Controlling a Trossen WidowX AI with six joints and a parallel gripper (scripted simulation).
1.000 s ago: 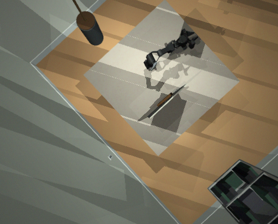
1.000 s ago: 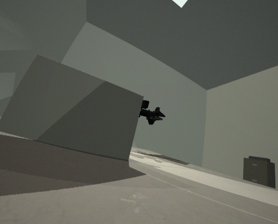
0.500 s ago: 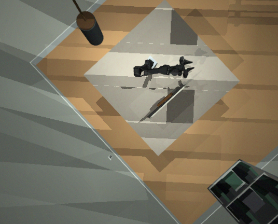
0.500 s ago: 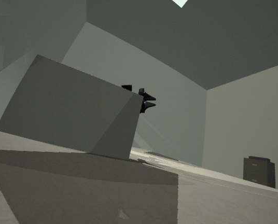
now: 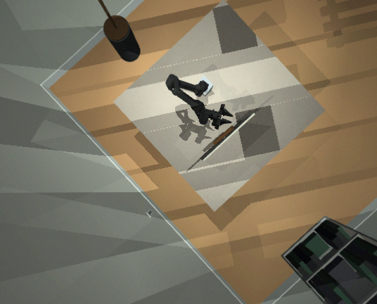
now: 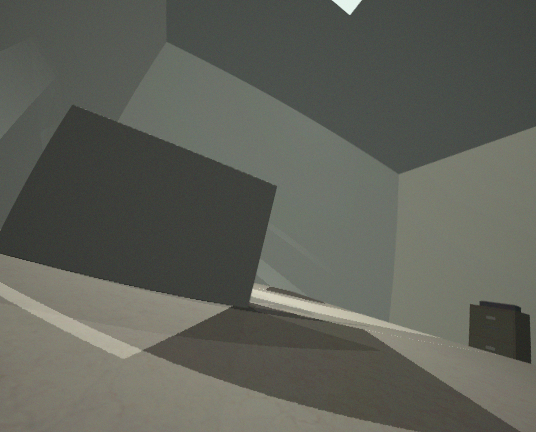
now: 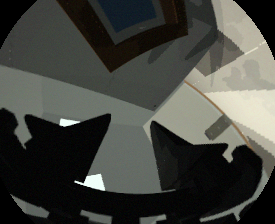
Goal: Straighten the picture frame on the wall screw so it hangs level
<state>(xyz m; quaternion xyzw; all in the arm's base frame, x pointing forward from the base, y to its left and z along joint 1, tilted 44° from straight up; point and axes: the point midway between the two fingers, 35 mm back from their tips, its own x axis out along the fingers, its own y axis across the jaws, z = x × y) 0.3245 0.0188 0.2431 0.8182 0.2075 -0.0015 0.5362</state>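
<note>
The picture frame point(image 5: 224, 135) point(image 7: 110, 59), brown around a grey mat and blue picture, hangs on the grey panel point(image 6: 140, 210) point(image 7: 48, 50). The wrist view looks upside down and cuts the frame off. Its edges are not parallel to the panel's. The upper corner in view, on the left as one faces the panel, sits closer to the panel's top edge, so that side looks higher. The screw and notched strip are hidden. My gripper point(image 5: 231, 118) point(image 7: 131, 120) is open and empty, off the picture side of the panel, apart from the frame.
The arm's base plate point(image 5: 207, 86) stands on the pale table top point(image 5: 292, 116). The panel's thin top edge point(image 5: 244, 124) runs diagonally. A dark cylinder point(image 5: 128, 49) is at upper left and a dark shelf unit point(image 5: 337, 246) at lower right. A cabinet point(image 6: 492, 327) stands at right.
</note>
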